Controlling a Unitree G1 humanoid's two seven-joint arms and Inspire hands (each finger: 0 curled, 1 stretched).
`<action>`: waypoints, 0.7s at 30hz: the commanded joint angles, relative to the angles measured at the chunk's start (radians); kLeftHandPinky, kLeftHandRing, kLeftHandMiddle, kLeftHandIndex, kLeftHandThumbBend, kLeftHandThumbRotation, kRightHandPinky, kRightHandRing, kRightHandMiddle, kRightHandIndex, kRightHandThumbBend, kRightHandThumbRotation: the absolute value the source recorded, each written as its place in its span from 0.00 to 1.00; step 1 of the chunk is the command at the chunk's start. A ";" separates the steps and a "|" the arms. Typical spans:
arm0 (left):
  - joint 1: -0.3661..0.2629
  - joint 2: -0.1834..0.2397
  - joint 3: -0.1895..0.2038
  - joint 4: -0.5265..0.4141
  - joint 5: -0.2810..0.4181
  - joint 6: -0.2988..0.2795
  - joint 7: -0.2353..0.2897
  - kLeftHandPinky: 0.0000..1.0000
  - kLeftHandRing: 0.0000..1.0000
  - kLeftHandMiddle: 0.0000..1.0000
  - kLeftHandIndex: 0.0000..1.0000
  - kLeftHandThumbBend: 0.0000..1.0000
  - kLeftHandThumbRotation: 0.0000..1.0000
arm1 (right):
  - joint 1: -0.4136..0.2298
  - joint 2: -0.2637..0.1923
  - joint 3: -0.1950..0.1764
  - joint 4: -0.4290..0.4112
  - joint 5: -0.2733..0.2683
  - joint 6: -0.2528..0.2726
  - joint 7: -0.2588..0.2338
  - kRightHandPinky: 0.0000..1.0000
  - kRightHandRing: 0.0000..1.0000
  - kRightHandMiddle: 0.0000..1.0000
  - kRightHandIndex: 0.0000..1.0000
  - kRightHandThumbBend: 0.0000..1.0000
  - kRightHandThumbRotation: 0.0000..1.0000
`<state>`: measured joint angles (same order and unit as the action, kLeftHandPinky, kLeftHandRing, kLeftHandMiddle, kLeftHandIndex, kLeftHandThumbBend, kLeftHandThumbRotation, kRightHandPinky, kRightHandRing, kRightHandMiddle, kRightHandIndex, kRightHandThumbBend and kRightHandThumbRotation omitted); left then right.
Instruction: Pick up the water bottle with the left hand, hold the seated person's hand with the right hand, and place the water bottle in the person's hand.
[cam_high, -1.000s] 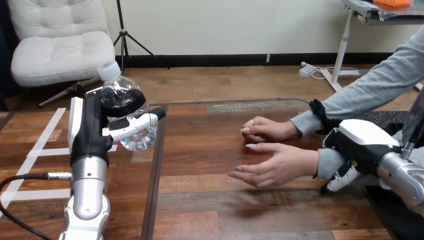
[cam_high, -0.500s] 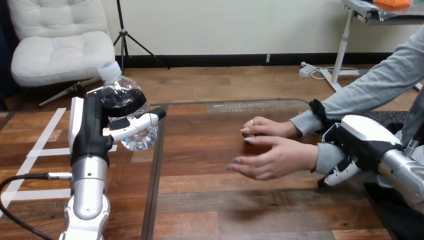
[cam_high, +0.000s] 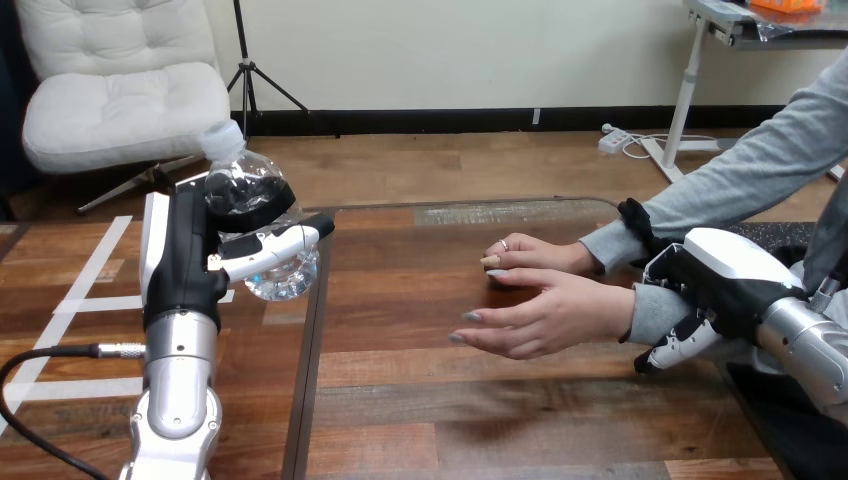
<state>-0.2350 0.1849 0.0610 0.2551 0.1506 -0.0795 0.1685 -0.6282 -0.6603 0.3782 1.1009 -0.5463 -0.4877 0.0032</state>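
A clear water bottle (cam_high: 252, 225) with a white cap is held tilted above the table's left edge, and my left hand (cam_high: 190, 255) is shut on it, thumb across its front. At the right my right hand (cam_high: 715, 285) is curled round the grey-sleeved wrist (cam_high: 655, 312) of the person's nearer hand (cam_high: 540, 315). That hand hovers above the table, fingers spread and pointing left toward the bottle. The person's farther hand (cam_high: 530, 257) rests on the table just behind it.
The wooden table (cam_high: 420, 400) spans the view, with a dark seam (cam_high: 305, 380) running down its left part. The person's grey-sleeved arm (cam_high: 750, 170) comes in from the upper right.
The person's nearer hand has risen and moved a little left, with my right hand following at its wrist. The bottle and my left hand have barely moved.
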 joint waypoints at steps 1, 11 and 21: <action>-0.040 0.000 0.003 -0.084 0.003 -0.014 -0.002 0.30 0.36 0.40 0.41 0.75 0.00 | -0.027 0.013 -0.039 -0.051 0.035 -0.010 0.002 0.23 0.28 0.34 0.37 0.84 0.00; -0.031 -0.009 -0.006 -0.095 0.005 -0.014 -0.009 0.30 0.36 0.40 0.41 0.76 0.00 | -0.027 0.010 -0.042 -0.069 0.033 -0.004 0.005 0.24 0.28 0.35 0.37 0.85 0.00; -0.027 -0.017 -0.015 -0.098 0.005 -0.018 -0.016 0.29 0.35 0.39 0.40 0.76 0.00 | -0.022 0.011 -0.054 -0.081 0.045 -0.014 0.001 0.23 0.28 0.34 0.36 0.86 0.00</action>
<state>-0.2281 0.1759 0.0526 0.2289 0.1532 -0.0795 0.1562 -0.6236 -0.6604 0.3578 1.0678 -0.5284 -0.4857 0.0121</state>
